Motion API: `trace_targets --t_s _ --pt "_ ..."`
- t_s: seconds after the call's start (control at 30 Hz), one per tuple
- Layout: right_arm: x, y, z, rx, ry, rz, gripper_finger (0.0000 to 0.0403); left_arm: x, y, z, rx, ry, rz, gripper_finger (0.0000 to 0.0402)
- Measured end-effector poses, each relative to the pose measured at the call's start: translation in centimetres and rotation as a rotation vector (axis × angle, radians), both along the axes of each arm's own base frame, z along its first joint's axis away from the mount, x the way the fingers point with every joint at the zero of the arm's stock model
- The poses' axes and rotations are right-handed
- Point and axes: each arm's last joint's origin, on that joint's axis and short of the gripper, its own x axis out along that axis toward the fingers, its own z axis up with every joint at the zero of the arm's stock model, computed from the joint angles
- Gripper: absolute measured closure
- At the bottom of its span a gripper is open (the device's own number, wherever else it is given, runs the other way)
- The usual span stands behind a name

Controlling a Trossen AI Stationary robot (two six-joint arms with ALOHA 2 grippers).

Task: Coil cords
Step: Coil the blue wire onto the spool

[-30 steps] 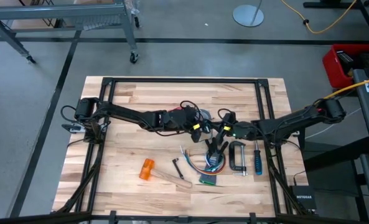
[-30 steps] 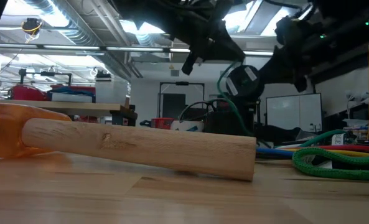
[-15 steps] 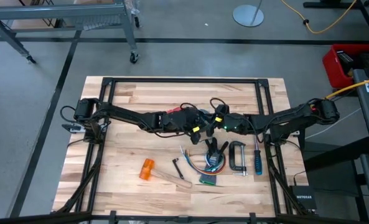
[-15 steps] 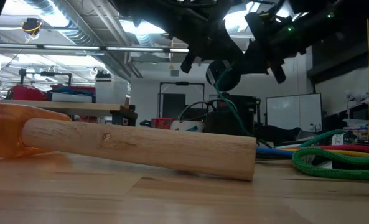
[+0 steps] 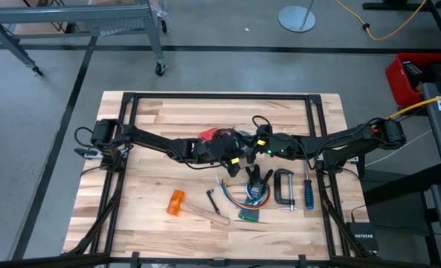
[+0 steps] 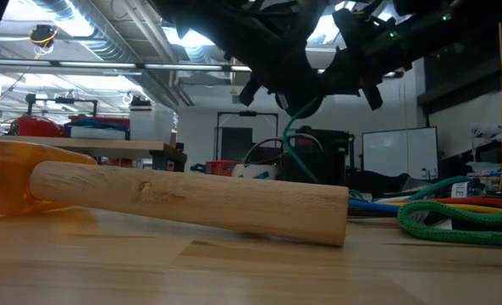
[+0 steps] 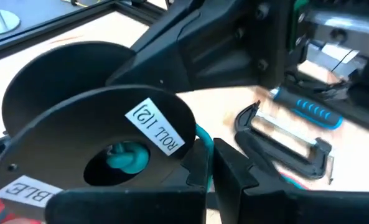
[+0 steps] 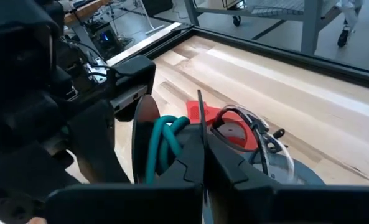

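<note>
A black flat-sided spool wound with teal cord (image 8: 162, 146) is clamped, apparently by both closed claws, left claw (image 5: 237, 158) and right claw (image 5: 251, 145), above mid-worktop (image 5: 161, 119), with a black C-clamp (image 5: 283, 187) near the left claw.

Grey concrete floor (image 5: 42, 112) all around the wooden table (image 5: 168, 112), with dark tape lines (image 5: 71, 93) crossing it. Up at eleven o'clock, a metal cart (image 5: 94, 18) on casters; at one o'clock, a round lamp base (image 5: 297, 16) (just the foot showing) and a yellow cable (image 5: 387, 30) snaking off. A red box (image 5: 410, 74) sits at three o'clock. Looking level across, bright ceiling lights (image 6: 56, 85), exposed ducts (image 6: 64, 17), a whiteboard (image 6: 390, 152) and a doorway (image 6: 234, 140) behind.
</note>
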Motion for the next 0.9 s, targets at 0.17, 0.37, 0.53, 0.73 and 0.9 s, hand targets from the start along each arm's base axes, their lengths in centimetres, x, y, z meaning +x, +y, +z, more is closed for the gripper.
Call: trace_targets --t_s 0.17,0.37,0.53,0.73,0.9 --pt "0.0 0.0 -0.1 -0.015 0.015 0.022 0.0401 0.4 -0.2 -1.3 0.053 0.047 -0.016 0.0401" --pt "0.0 0.2 -0.1 -0.019 0.022 0.091 0.0401 0.2 -1.3 -1.5 0.198 0.089 -0.019 0.0401" --pt "0.2 0.4 0.0 -0.015 0.020 0.186 0.0401 -0.1 -2.7 -1.6 0.361 0.140 -0.047 0.0401" --pt "0.3 0.8 0.1 0.002 0.014 0.322 0.0401 -0.5 -4.6 -1.6 0.544 0.199 -0.133 0.0401" --pt "0.3 1.1 0.2 0.014 0.008 0.426 0.0401 -0.7 -5.1 -1.8 0.567 0.224 -0.159 0.0394"
